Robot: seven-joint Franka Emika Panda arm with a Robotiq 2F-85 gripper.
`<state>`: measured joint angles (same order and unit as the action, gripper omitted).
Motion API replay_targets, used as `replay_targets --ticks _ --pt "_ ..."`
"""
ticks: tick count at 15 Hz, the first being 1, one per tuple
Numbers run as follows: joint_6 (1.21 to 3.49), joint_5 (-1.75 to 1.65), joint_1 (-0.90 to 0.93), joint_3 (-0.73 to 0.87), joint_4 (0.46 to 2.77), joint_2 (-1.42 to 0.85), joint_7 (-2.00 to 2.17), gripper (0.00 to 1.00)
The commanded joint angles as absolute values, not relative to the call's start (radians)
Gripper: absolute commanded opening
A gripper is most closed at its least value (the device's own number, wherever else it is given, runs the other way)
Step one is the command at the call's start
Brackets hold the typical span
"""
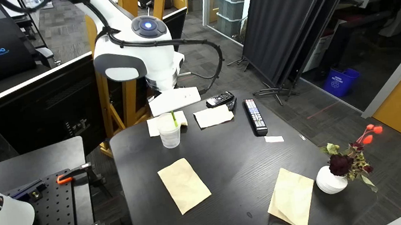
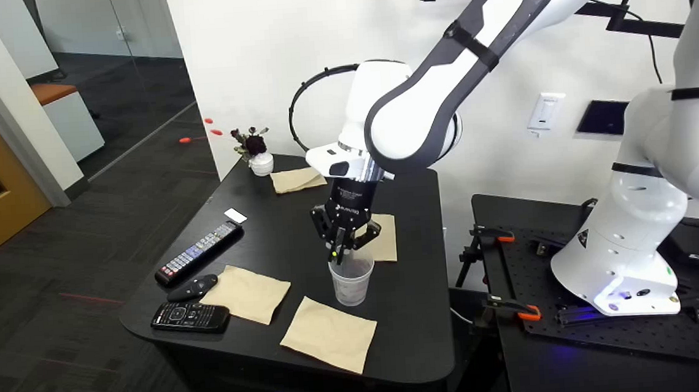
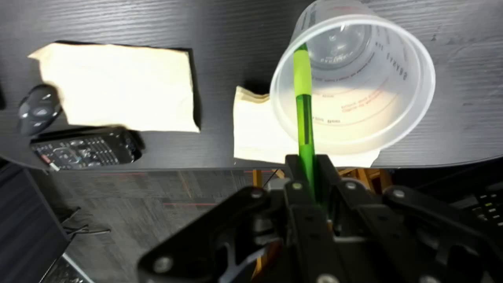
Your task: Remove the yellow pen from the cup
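Note:
The yellow pen, yellow-green and thin, shows in the wrist view [image 3: 302, 74] and in an exterior view [image 1: 174, 119]. Its lower end is inside the cup, against the cup's side; its upper part is between my fingers. The cup is clear, whitish and upright on the dark table in both exterior views [image 1: 170, 137] [image 2: 351, 287]; the wrist view looks down into it [image 3: 393, 118]. My gripper [image 3: 307, 161] is shut on the pen, just above the cup's rim [image 2: 339, 255]. In an exterior view the white wrist part hides my fingers.
Tan paper sheets [image 1: 185, 185] [image 2: 329, 334] lie around the cup, one right beside it. Remotes [image 1: 256, 117] [image 2: 190, 318], a white card [image 1: 274, 139] and a white vase with red flowers [image 1: 331, 180] are also on the table. The table's edge is close to the cup.

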<state>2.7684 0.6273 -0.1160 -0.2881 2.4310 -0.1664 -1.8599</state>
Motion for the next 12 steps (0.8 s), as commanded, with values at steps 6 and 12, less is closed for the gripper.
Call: replay_targets --ticks 6,12 --pt "2.640 0.772 -0.031 -0.151 2.502 0.188 -1.947 0.03" --pt "2.662 0.641 -0.001 0.008 2.533 0.197 -1.940 0.03"
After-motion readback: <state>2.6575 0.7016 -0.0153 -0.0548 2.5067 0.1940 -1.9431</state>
